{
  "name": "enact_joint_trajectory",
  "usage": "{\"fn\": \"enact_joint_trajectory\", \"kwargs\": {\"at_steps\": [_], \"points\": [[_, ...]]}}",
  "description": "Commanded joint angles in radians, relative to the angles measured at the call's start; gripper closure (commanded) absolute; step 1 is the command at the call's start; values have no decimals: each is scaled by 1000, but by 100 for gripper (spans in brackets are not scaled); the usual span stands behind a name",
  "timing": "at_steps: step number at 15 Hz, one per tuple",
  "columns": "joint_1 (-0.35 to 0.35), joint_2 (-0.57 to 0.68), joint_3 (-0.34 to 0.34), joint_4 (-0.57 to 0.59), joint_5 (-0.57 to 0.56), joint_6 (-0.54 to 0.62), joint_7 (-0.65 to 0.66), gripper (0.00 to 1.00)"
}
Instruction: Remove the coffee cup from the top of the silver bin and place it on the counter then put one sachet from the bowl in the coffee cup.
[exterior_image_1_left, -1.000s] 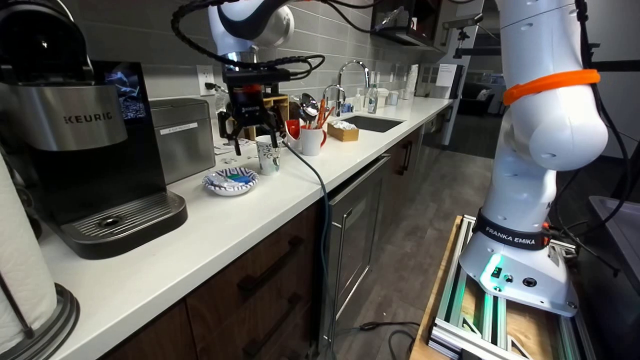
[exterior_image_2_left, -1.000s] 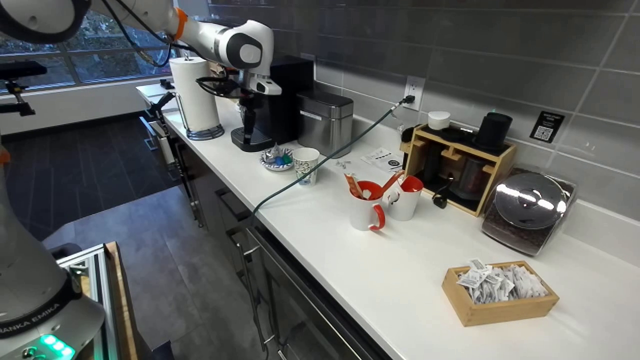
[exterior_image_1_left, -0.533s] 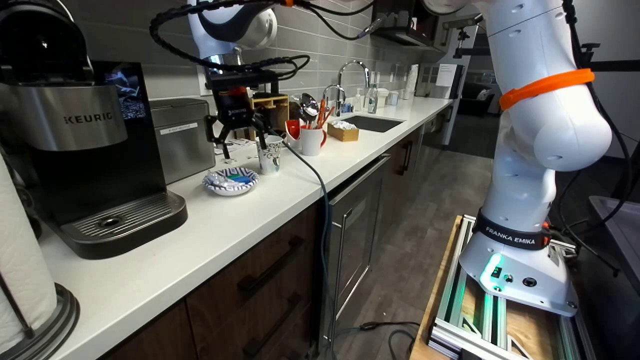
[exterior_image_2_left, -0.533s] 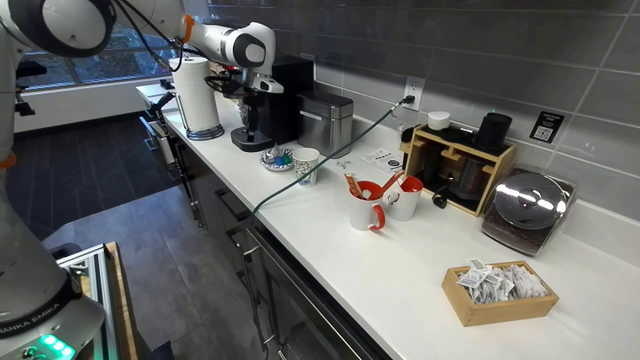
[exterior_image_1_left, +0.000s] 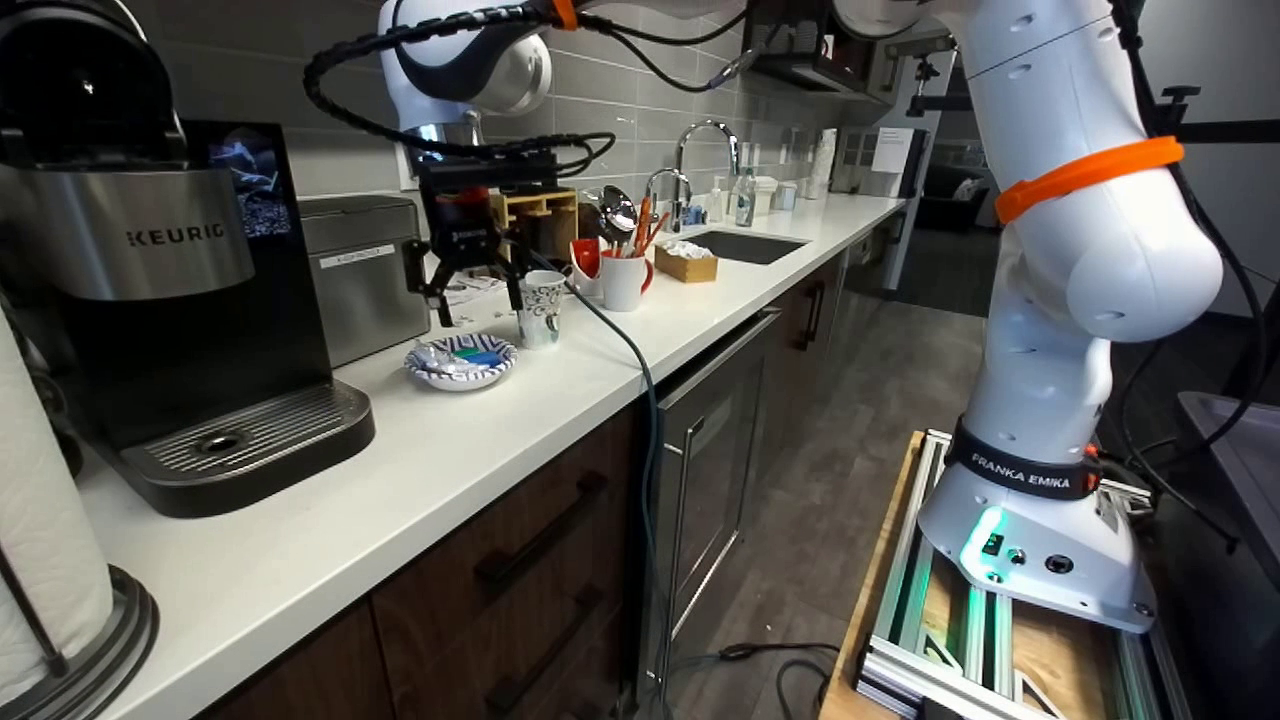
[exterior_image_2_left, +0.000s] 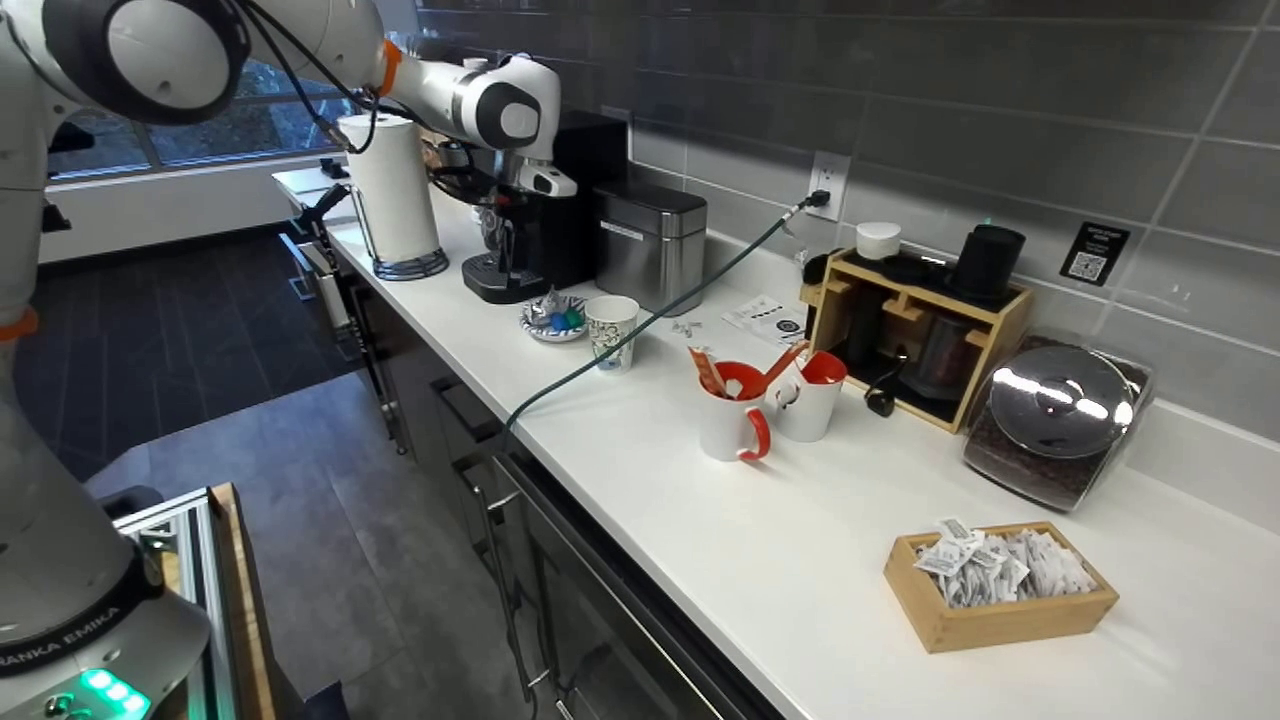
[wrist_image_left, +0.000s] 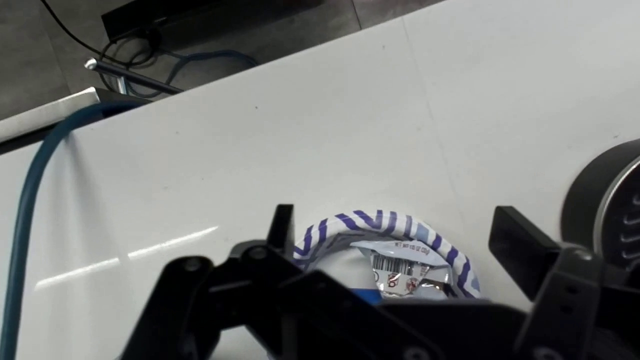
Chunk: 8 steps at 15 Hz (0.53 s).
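The coffee cup (exterior_image_1_left: 541, 322), pale with a leafy pattern, stands upright on the white counter (exterior_image_1_left: 420, 455) in both exterior views (exterior_image_2_left: 611, 330). The bowl (exterior_image_1_left: 462, 383), white with a blue-purple zigzag rim, sits beside it and holds sachets (exterior_image_1_left: 472, 357). The silver bin (exterior_image_1_left: 368, 285) stands behind them, nothing visible on its lid in an exterior view (exterior_image_2_left: 650, 245). My gripper (exterior_image_1_left: 480, 312) is open and empty, pointing down above the bowl. In the wrist view its fingers (wrist_image_left: 400, 235) lie either side of the bowl (wrist_image_left: 380, 220); a white sachet with a barcode (wrist_image_left: 397, 267) shows between them.
The Keurig coffee machine (exterior_image_1_left: 190, 240) stands left of the bowl, its drip tray beside the right finger in the wrist view (wrist_image_left: 620, 215). A green cable (exterior_image_2_left: 650, 320) crosses the counter near the cup. Red-and-white mugs (exterior_image_2_left: 732, 420) and a paper towel roll (exterior_image_2_left: 392, 200) stand further along.
My open gripper has moved toward the coffee machine and lower, from above the bowl and cup to over the bowl. The cup, bowl and bin have not moved.
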Motion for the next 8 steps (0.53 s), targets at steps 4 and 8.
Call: {"fn": "enact_joint_trajectory", "kwargs": {"at_steps": [4,8], "points": [[9,94,-35,45,27,68,-29,0],[33,132,-38,77,22,81,6,0]]}}
